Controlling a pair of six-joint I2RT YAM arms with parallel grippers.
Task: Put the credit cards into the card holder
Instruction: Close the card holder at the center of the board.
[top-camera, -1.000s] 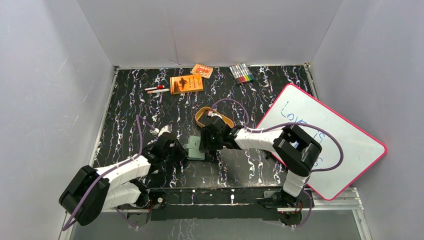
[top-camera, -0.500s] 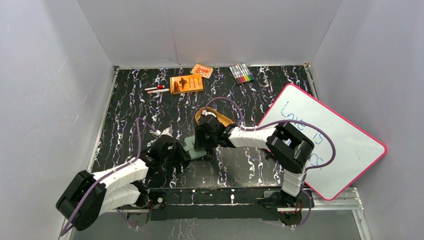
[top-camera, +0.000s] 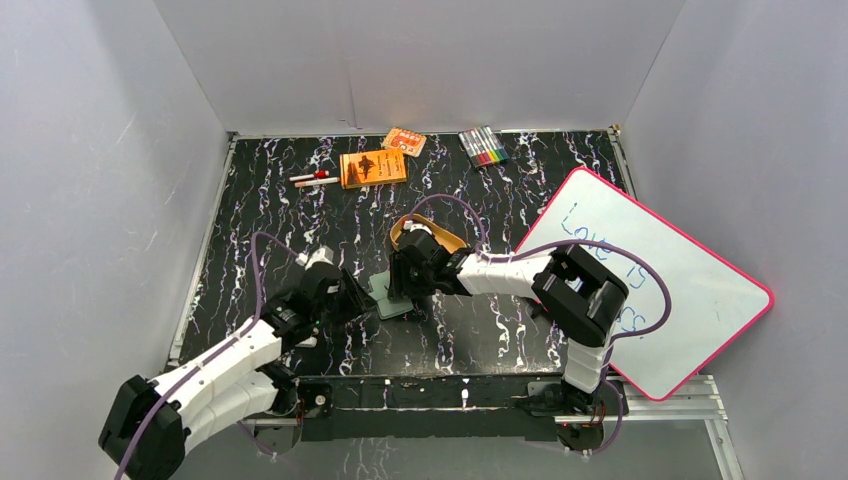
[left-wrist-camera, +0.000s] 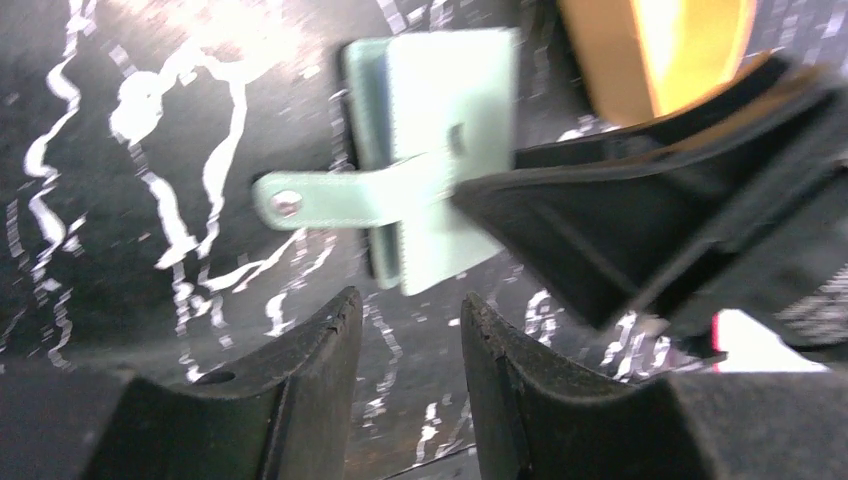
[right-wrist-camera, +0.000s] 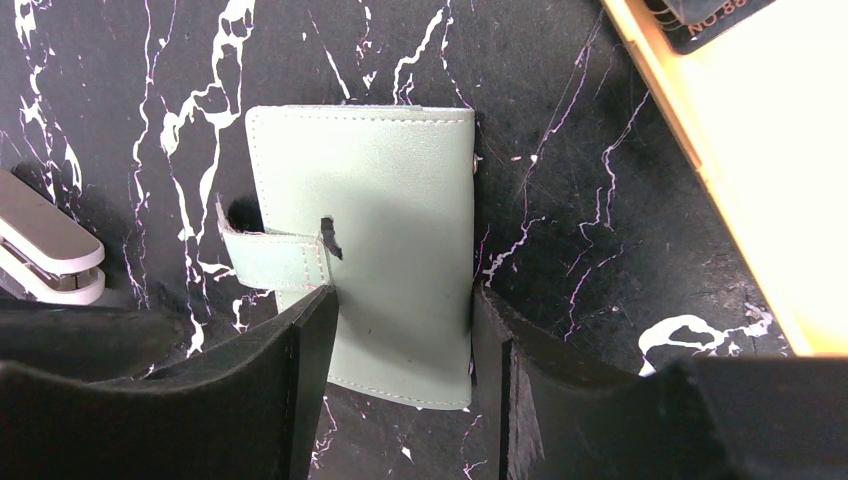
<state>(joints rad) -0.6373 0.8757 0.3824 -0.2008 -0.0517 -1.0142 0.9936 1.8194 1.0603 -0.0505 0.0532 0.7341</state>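
Two claws meet at the card holder, near the front middle of the table (top-camera: 260, 200). The left gripper (left-wrist-camera: 405, 300) hangs just short of it, jaws narrowly parted and empty, lined up with the snap tab (left-wrist-camera: 300, 197), which sticks out leftward, unfastened. The sage-green card holder (right-wrist-camera: 385, 210) lies flat and folded. The right gripper (right-wrist-camera: 402, 300) has one pad over its body and the other at its right edge, apparently pinning it.

My read is that the wallet is about to be opened. The left should nip the tab close to its snap and peel it up and leftward while the right pins the body. Pinch too deep and both flaps get caught together.

Open tabletop lies left of the tab, so that is the way to swing. Rightward is tight: the golden tin (right-wrist-camera: 660, 100) sits just beside the wallet. What looks like a credit card (right-wrist-camera: 715, 15), dark and printed, lies in the tin. The whiteboard (top-camera: 700, 260) is well apart.
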